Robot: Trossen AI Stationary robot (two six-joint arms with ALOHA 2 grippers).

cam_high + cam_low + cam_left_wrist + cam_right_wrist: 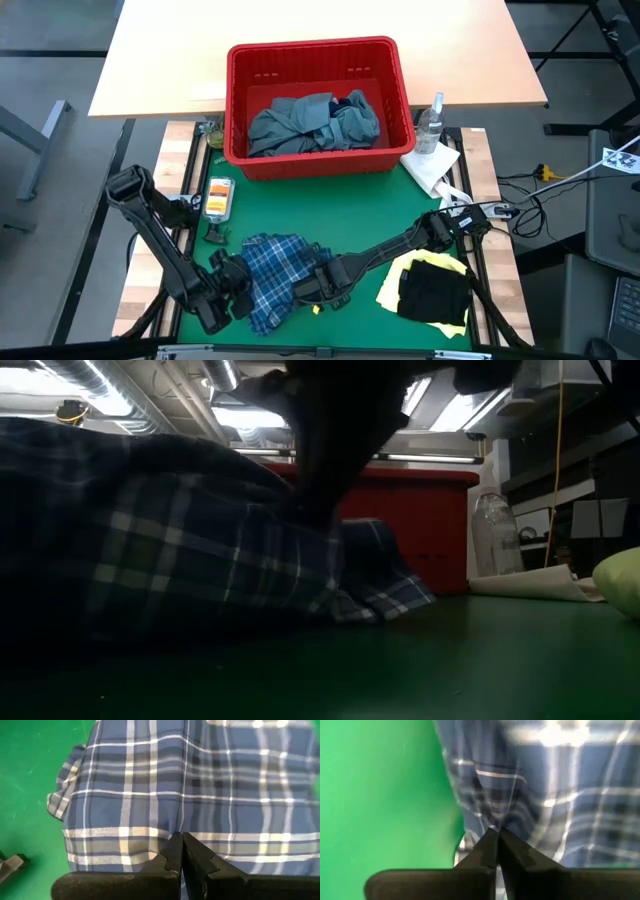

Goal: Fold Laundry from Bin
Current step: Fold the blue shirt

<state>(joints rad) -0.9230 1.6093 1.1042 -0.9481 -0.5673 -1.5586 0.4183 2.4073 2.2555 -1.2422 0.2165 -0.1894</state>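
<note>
The blue-white plaid shirt (272, 268) lies bunched on the green mat near the table's front edge. My left gripper (238, 290) is shut at its left side and my right gripper (312, 290) is shut at its right side. In the low view the shirt (180, 560) fills the left half, with a dark arm coming down onto it. The red bin (310, 48) stands at the back. It holds a grey-blue garment (300, 125) and a darker one. A dark navy garment (435, 292) lies on a yellow one (395, 292) at the front right. My left gripper has its shut fingertips (175, 847) on the shirt's cloth near a pale stripe (150, 834), slanting down from the table's left. The tips hide how much cloth lies between them. The shirt rests on the mat around them. My right gripper pinches the shirt at a bunched edge (487, 817) beside the bare mat. Its fingers (490, 845) point steeply down from above. I cannot tell whether it has one layer or several. The cloth lies on the mat below the hold.
A clear spray bottle (432, 122) and a white paper towel (432, 165) sit right of the bin. A small orange-labelled object (218, 197) lies at the mat's left edge. Bare green mat (340, 215) spreads between bin and shirt.
</note>
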